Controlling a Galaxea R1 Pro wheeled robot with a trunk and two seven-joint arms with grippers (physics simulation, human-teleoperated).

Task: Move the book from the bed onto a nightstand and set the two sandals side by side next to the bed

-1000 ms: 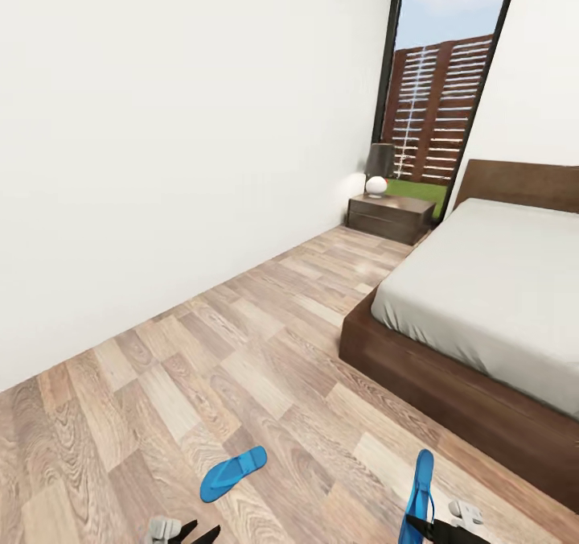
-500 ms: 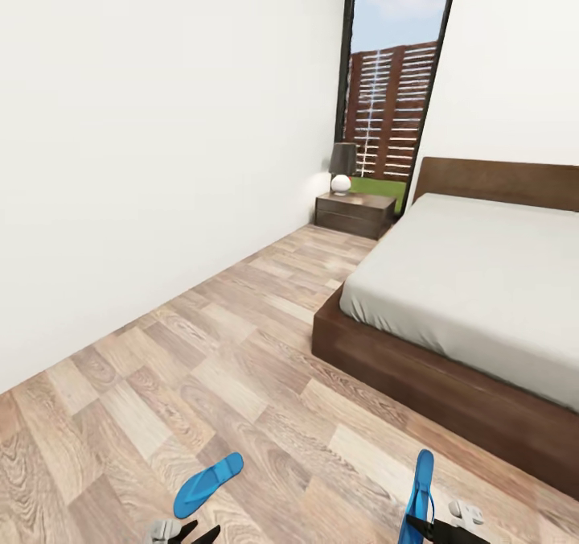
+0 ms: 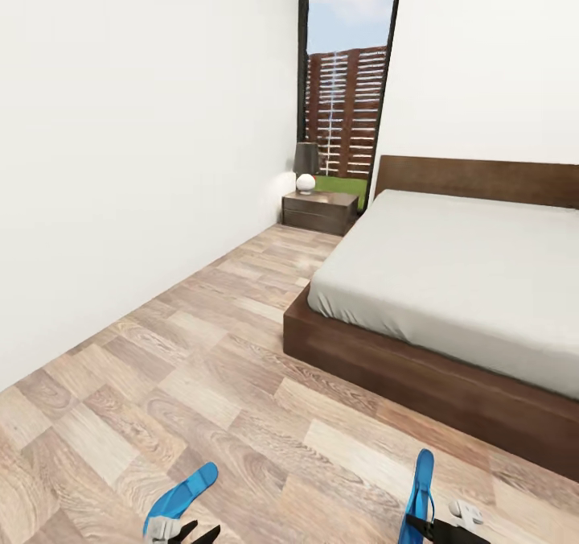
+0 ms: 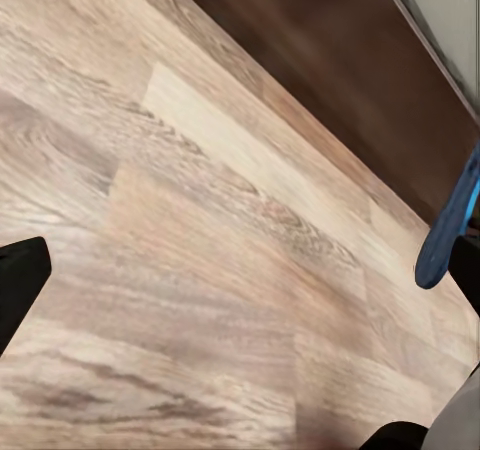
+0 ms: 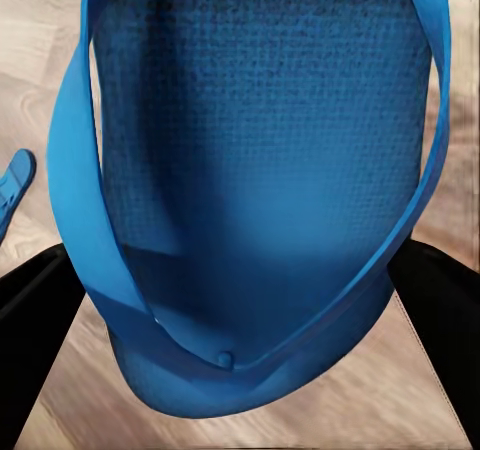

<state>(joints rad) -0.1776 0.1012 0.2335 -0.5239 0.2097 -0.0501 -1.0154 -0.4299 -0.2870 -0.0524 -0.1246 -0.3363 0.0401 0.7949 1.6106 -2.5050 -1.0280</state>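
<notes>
Far left is plain white wall, w/ wood-plank floor (image 3: pixel 201 351) running along it toward the far window (image 3: pixel 346 85).

Near left, bottom edge of head view: left gripper (image 3: pixel 193 534) hangs low over the floor, w/ one blue sandal (image 3: pixel 181 498) lying flat on the planks just beyond it, partly behind it. Nothing between its dark fingers in left wrist view, just bare floor, so it looks parted and empty; exact gap hard to judge. Prob. kept free to deal w/ this loose sandal.

Far centre: nightstand (image 3: pixel 319 210) in the corner by the window, beside the head of the bed, lamp (image 3: pixel 305 166) on top. Its glossy top has bare space beside the lamp, a plausible spot for the book.

Right: bed (image 3: pixel 450 286), pale mattress, dark frame. No book on the part of the mattress seen here; can't say where it is.

Near right, bottom edge: right gripper (image 3: pixel 438 530) clamps the 2nd sandal (image 3: pixel 419 496), held on edge, heel pointing away. Right wrist view: sole and strap of it (image 5: pixel 260 200) sit between the two black fingers (image 5: pixel 35 340). It's off the floor, near the bed's side, apparently carried to be set beside the other one.
</notes>
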